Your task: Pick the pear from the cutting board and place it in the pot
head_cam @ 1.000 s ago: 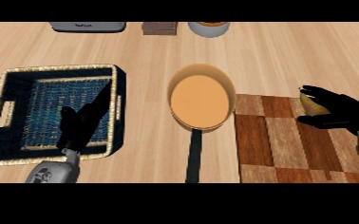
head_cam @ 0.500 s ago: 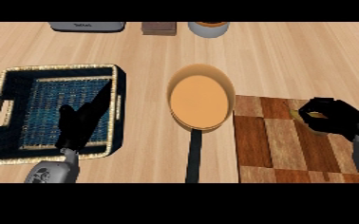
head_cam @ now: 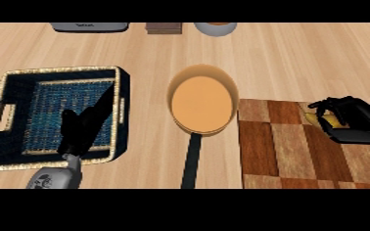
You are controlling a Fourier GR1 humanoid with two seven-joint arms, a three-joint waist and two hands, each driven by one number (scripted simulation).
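Observation:
A yellow pear (head_cam: 325,120) lies on the checkered wooden cutting board (head_cam: 282,147) at the right, mostly hidden by my right hand (head_cam: 350,121), whose fingers curl round it. The pot (head_cam: 203,99), orange inside with a long black handle toward me, stands just left of the board. My left hand (head_cam: 84,126) rests open, fingers up, over the basket's near right corner.
A dark blue wicker basket (head_cam: 43,78) with a straw rim takes up the left side. At the counter's far edge stand a grey appliance (head_cam: 89,26), a brown block (head_cam: 164,27) and a bowl (head_cam: 215,28).
My right hand has come down and slightly toward me onto the pear, and its fingers have curled round it. The left hand has not moved.

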